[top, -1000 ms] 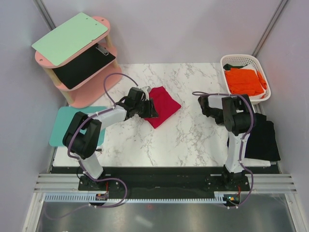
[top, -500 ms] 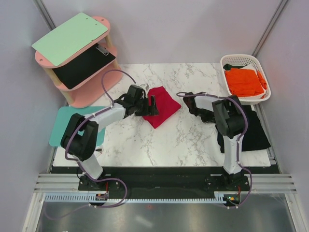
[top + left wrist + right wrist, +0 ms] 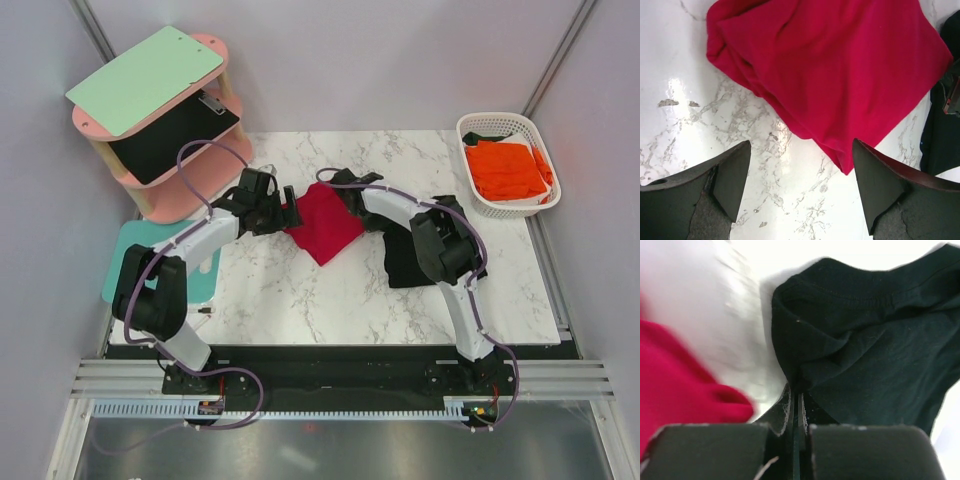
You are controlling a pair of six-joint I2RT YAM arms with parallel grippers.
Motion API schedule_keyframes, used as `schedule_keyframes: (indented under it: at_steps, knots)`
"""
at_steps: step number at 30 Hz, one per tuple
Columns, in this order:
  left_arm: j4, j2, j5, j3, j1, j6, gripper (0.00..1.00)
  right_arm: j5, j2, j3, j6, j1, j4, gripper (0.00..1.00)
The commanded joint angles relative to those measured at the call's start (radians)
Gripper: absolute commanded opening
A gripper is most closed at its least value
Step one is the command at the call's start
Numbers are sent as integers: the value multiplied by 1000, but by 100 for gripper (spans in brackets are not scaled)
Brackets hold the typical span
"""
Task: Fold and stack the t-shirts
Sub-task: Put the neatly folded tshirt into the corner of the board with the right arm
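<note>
On the table [image 3: 300,290], red t-shirt [image 3: 322,225] diagonal, corner pointing nearward

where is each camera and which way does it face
top external: above, behind the robot, looks down on the table; left arm and right arm show.
left wrist: on that wrist, looks down at the red t-shirt past the open left hand.
right wrist: on that wrist, faces the black t-shirt pinched in the shut right hand.
shared: both wrist views show both t-shirts.

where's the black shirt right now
In the top view the black t-shirt lies right of centre on the marble table, just right of the red t-shirt. One edge is pinched in the right gripper.
</note>
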Motion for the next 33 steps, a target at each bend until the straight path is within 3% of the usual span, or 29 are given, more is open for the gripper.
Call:
schedule_keyframes:
  at_steps: [1,8,14,15,17,18,19,20,22,23,24,27,28,33]
  knots:
    - [-26,29,-3,-13,14,-67,87,-227,100,77,54,24,81,0]
    - [95,121,98,-61,12,-131,86,-259,111,92,44,24,95,0]
    - [218,169,161,-114,12,-193,85,-284,85,77,37,24,133,9]
    - [238,178,169,-122,11,-211,84,-286,80,77,34,24,139,22]
    - [293,186,188,-139,11,-229,84,-290,62,69,28,24,145,34]
    - [304,194,190,-139,11,-245,81,-290,53,68,24,23,154,52]
    - [321,207,195,-140,11,-251,79,-293,40,48,21,24,164,61]
    - [324,217,196,-143,11,-257,77,-295,7,33,17,23,177,79]
    - [351,236,198,-150,11,-269,63,-305,-32,-18,2,24,229,98]
    - [365,244,198,-153,11,-272,56,-312,-71,-33,-8,24,251,98]
    - [365,252,195,-151,12,-272,38,-324,-88,-49,-15,23,286,98]
    - [364,273,199,-148,14,-256,6,-350,-132,-87,-51,24,351,98]
    - [359,272,201,-148,15,-251,2,-368,-133,-89,-61,21,360,98]
    - [263,221,183,-150,26,-191,2,-502,-132,-72,-80,-14,417,98]
